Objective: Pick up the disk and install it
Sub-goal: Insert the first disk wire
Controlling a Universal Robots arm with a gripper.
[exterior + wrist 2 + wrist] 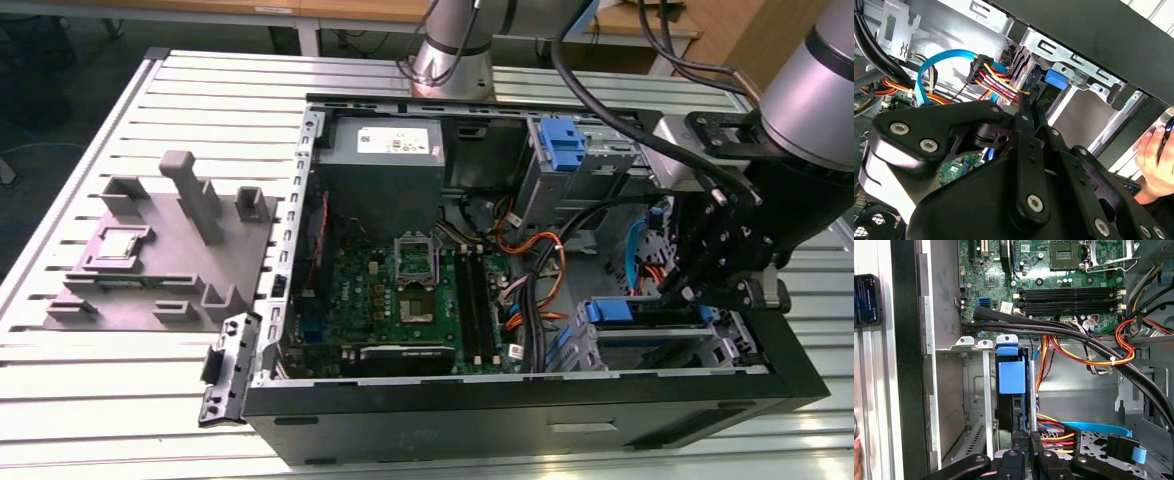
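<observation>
I see my gripper [694,292] clamped narrow on the disk [1010,377], seated in the case's [534,405] drive bay [985,390].

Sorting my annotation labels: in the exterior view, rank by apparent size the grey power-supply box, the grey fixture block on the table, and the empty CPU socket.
1. Grey fixture block, largest.
2. Power-supply box, though it sits farther back.
3. CPU socket, clearly smallest.

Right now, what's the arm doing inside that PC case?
The gripper is down inside the open computer case, at the drive bay near the exterior view's right. In the first wrist view, the disk in its blue carrier sits on edge in the bay's slot, just ahead of the gripper. A person's hand rests just outside the case.
</observation>
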